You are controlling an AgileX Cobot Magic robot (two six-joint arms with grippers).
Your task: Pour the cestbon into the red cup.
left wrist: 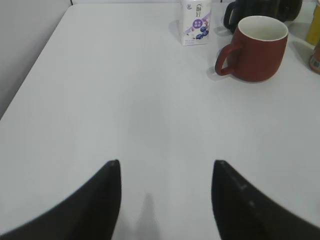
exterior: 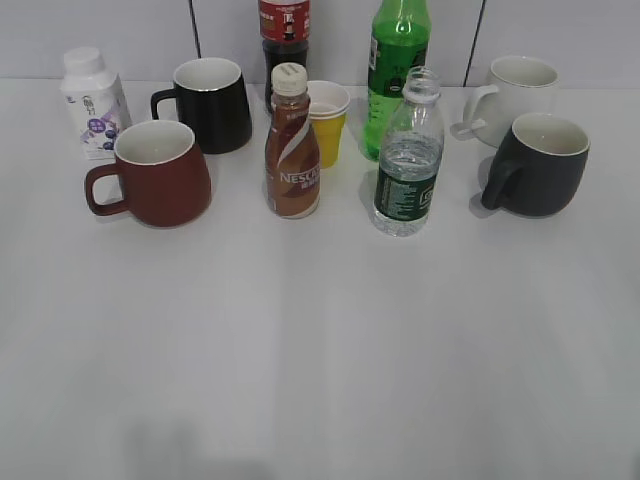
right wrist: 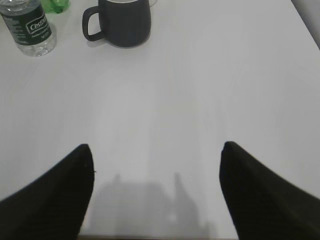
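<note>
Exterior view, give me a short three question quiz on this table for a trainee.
1. True or false: the cestbon has its cap on.
2. What stands directly between the red cup and the cestbon?
A. black mug
B. Nescafe bottle
C. grey mug
3. Fill in: in the wrist views, the left gripper and right gripper are both ____ and hold nothing.

Key: 1 false; 2 B; 3 open.

Clear glossy plastic cestbon [exterior: 408,155], matt dark red ceramic red cup [exterior: 160,172], smooth matt white table [exterior: 320,340]
</note>
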